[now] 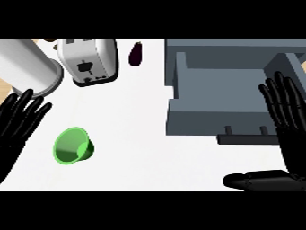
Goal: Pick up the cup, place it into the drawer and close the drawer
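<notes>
Cup, green, rests on the white counter, near the left hand, whose fingers are straight and hold nothing. Grey drawer stands pulled open at the right; the right hand, fingers also straight, is over its right side.

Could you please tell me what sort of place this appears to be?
Probably a kitchen: a toaster and a dark eggplant sit at the back of a white counter, with a green cup lying nearer.
</notes>
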`<state>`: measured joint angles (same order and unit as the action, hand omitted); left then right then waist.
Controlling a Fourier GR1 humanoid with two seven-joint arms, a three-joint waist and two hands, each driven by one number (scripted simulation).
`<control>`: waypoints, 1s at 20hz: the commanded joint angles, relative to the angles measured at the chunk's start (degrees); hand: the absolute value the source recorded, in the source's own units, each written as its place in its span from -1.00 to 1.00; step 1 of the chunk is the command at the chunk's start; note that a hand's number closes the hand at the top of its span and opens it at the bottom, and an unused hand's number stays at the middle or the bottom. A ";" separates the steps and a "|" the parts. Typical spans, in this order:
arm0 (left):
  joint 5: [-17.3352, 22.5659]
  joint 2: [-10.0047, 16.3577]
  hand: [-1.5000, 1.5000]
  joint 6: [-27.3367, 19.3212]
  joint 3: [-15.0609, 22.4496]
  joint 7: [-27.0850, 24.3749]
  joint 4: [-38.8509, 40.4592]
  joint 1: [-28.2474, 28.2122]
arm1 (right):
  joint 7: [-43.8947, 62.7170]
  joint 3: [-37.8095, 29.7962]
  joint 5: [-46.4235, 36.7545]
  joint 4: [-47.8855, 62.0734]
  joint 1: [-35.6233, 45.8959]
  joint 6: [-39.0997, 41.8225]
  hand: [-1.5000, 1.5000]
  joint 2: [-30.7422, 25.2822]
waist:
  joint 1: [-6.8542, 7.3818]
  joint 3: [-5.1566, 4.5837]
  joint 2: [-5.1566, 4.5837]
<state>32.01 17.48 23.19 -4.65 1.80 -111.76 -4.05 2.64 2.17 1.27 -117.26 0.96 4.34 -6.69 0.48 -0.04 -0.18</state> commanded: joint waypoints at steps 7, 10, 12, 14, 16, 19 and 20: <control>1.39 4.60 -1.00 11.47 -6.80 -2.54 22.60 6.74 | 2.40 -4.39 4.41 5.96 6.74 4.43 -1.00 -3.14 | -0.78 0.01 0.05; -6.09 1.39 -1.00 14.83 -6.27 -9.66 27.50 4.31 | 4.65 -3.35 2.82 4.51 8.21 1.80 -1.00 -1.20 | -0.61 0.00 0.13; -8.51 3.85 -1.00 19.63 -8.61 -15.01 33.25 3.73 | 1.27 -6.54 6.58 7.28 6.80 6.15 -1.00 -3.82 | -0.74 -0.01 0.05; -13.38 0.00 -1.00 13.51 -5.31 -13.35 33.30 7.63 | -2.00 -6.19 3.70 11.94 9.60 4.81 -1.00 -2.58 | -0.59 0.02 0.10; -11.19 2.51 -1.00 15.07 -7.68 -12.58 39.89 12.78 | 1.12 -7.56 4.69 10.63 11.64 5.43 -1.00 -4.16 | -0.70 0.02 0.11; -18.29 3.30 -1.00 16.61 -9.04 -22.60 46.51 9.24 | -0.37 -6.50 3.10 9.19 9.05 3.95 -1.00 -2.44 | -0.69 0.00 0.10; -20.39 3.54 -1.00 16.06 -8.68 -23.73 51.11 13.59 | 1.14 -5.09 2.03 11.76 13.46 3.40 -1.00 -2.06 | -0.69 -0.01 0.05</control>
<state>16.86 20.03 38.73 -12.34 -16.24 -69.82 5.81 4.08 -3.15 4.19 -108.05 11.55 7.99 -9.05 -0.21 -0.04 -0.09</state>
